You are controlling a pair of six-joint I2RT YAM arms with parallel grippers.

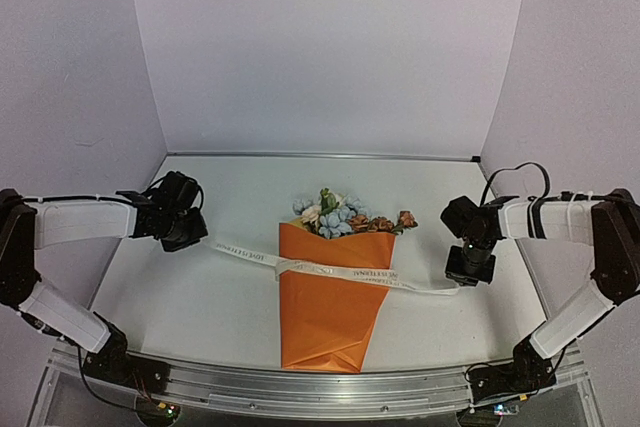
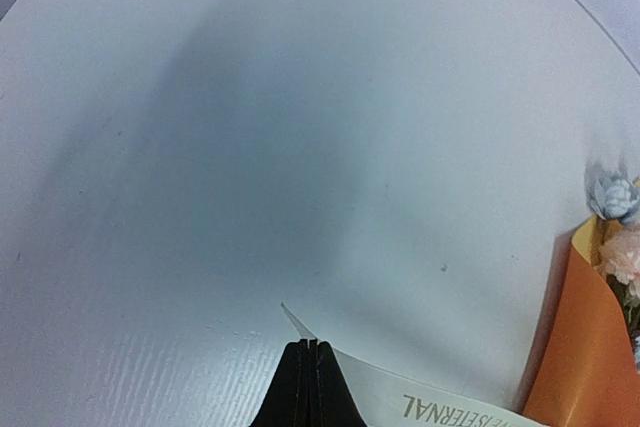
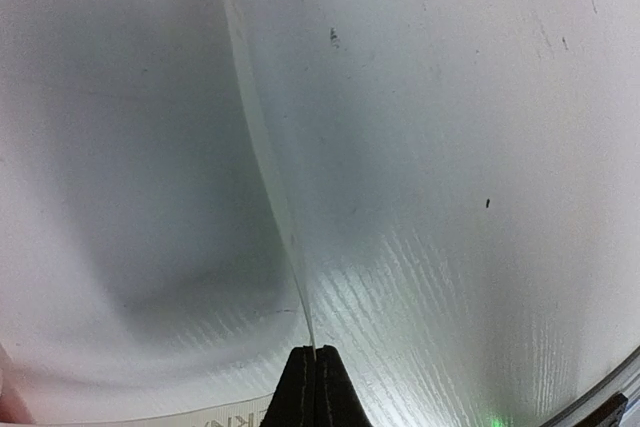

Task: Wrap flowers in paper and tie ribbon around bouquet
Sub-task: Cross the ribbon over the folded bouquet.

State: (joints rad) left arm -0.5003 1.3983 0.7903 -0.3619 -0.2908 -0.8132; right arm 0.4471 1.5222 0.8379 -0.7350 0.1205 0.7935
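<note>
Tying: left end effector (image 2: 310,347) and right end effector (image 3: 316,352) each pinch the white fabric ribbon (image 1: 330,269) draped over the orange paper-cone bouquet (image 1: 325,322); pulling its crossed ends tight seems next

A white surface (image 1: 200,297), faintly ribbed and marked with a few dark scuffs, sat inside a plain pale booth with a back wall (image 1: 330,47) and two side walls (image 1: 70,67). A metal rail (image 1: 320,382) ran along its near edge. The light was soft and even.
</note>
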